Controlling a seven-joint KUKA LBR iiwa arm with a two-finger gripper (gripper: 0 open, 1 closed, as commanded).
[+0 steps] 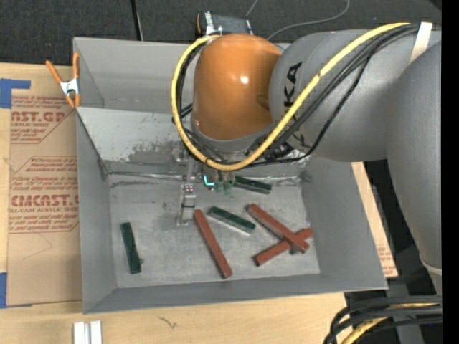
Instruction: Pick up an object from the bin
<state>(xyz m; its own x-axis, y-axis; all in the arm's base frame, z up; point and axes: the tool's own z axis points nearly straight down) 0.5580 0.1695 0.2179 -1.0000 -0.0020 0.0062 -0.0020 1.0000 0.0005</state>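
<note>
Scuffed metal bin (93, 213) holds flat, slim bars (130, 248). By a red bar (212, 244) hangs the gripper (188, 203); clenched or released, I cannot tell.

Black letters "KA", printed on the grey arm (358, 113) casing

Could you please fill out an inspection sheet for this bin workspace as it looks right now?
Surface: grey metal bin, its floor scuffed.
Job's things: lone green stick at left; long red stick at centre; middle green stick just right of it; two crossed red sticks at right; far green stick partly under the arm.
Clutter: nothing seen.
Grippers: gripper low over the floor, close to the long red stick's upper end.
Cables: yellow and black cables loop round the orange wrist cover.
Surroundings: dark floor behind the bin.
</note>
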